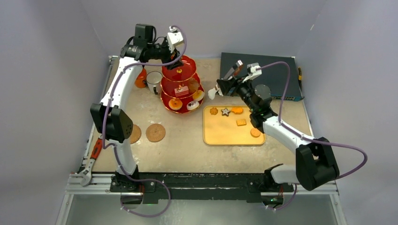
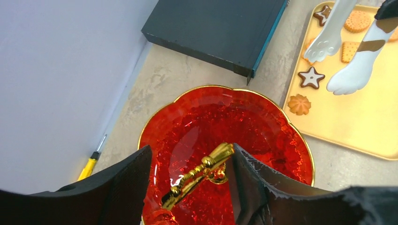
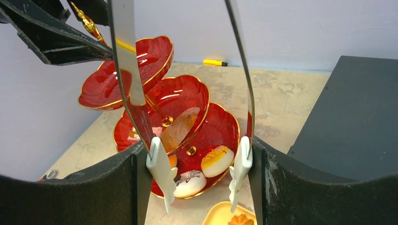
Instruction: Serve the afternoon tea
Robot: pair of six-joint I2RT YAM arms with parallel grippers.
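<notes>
The red three-tier stand (image 1: 180, 89) stands at the back centre with pastries on its lower tiers: a yellow-topped one (image 3: 217, 160), a white one (image 3: 190, 183) and a brown one (image 3: 180, 129). My left gripper (image 1: 172, 51) is open above the top tier (image 2: 263, 126). Its jaws (image 2: 191, 154) straddle the gold handle (image 2: 202, 168), and one finger touches the handle's end. My right gripper (image 1: 224, 86) is shut on metal tongs with white paw tips (image 3: 159, 168), held open and empty between the stand and the tray. An orange mug (image 1: 140, 80) and a white mug (image 1: 153, 80) stand left of the stand.
A flat yellow tray (image 1: 225, 133) right of the stand holds several cookies, among them a star (image 2: 312, 77) and a swirl (image 2: 299, 104). A dark box (image 1: 263, 70) lies at the back right. Two round coasters (image 1: 155, 132) lie front left. A yellow screwdriver (image 3: 215, 62) lies by the back wall.
</notes>
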